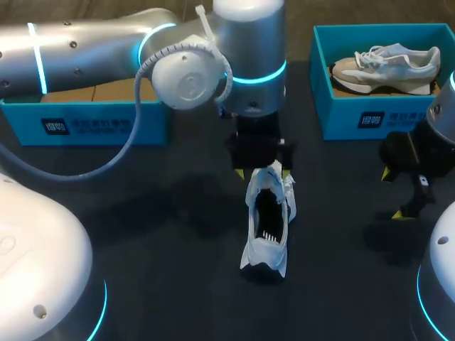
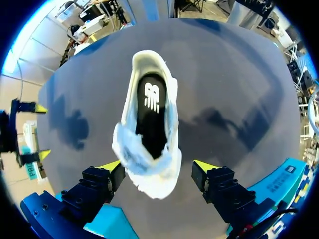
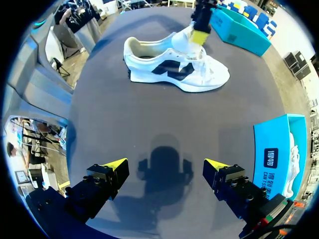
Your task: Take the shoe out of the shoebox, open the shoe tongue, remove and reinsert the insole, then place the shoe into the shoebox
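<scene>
My left gripper (image 2: 158, 167) is hovering spread and empty astride the laced front of the white mesh sneaker (image 1: 269, 222) sitting on the dark matte table (image 1: 163, 234). Closing here, I'm risking pinching floppy upper instead of tongue and dragging the light shoe. Its smooth black insole (image 2: 149, 112) is lying inside. My right gripper (image 3: 166, 165) is hanging released, well apart.
</scene>
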